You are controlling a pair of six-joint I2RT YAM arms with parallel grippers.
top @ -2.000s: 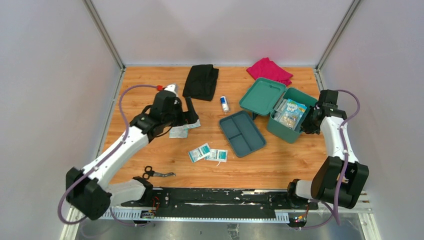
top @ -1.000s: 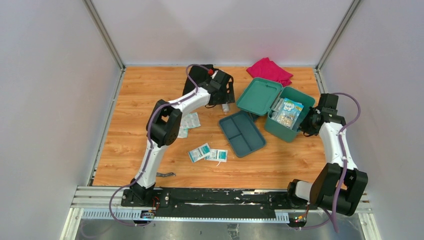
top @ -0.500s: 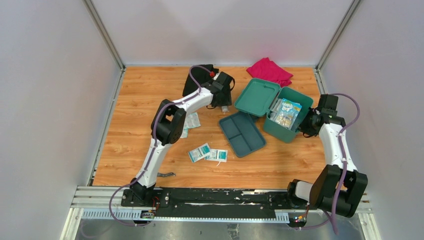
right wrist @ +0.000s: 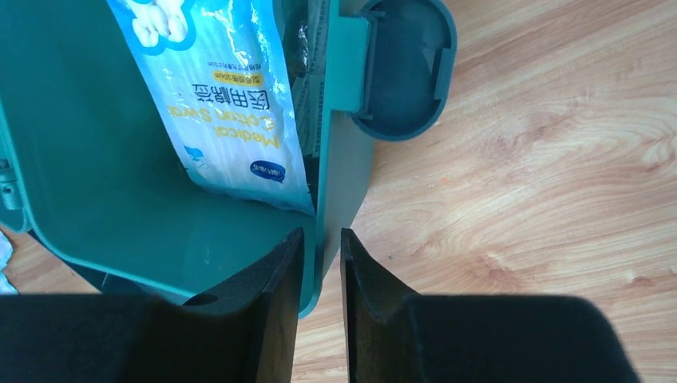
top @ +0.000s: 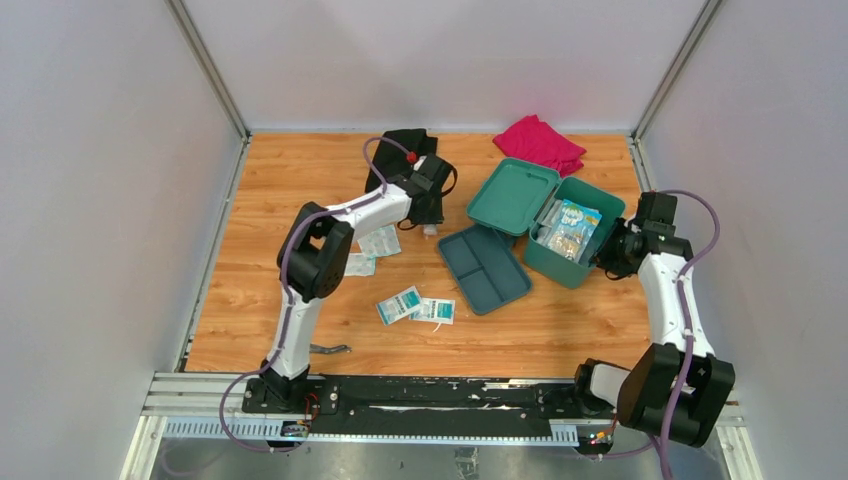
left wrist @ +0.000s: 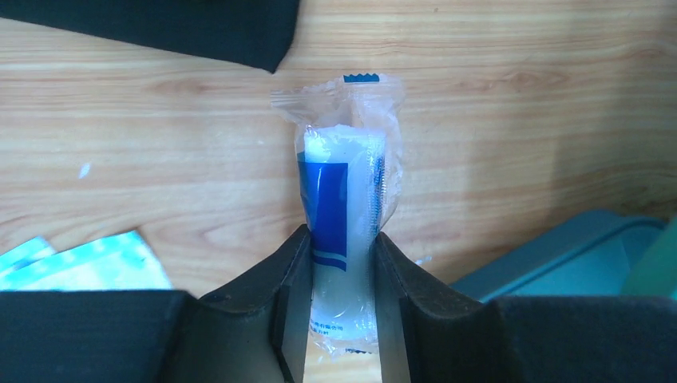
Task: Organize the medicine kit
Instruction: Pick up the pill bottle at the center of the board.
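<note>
Progress looked partial. The medicine kit stood open at the right rear of the bench, its lid thrown back. A bag of cotton swabs was already inside, with what seemed to be another clear packet beside it. The right fingers were slightly open around the kit's wall, one inside and one outside, apparently steadying the box.

The left fingers were closed on a wrapped roll, white with a blue label, between the black cloth and the tray. Whether the roll was lifted off the bench I could not tell. I judged it to be the item in hand, not yet delivered.

Much was left. The tray lay out on the bench just beside the kit, all three compartments bare. Two teal packets sat near the middle, pale sachets lay by the left arm, and scissors rested at the near edge, all apart from the box. By my reckoning the loose items, the tray's return and the lid's closing all remained.
</note>
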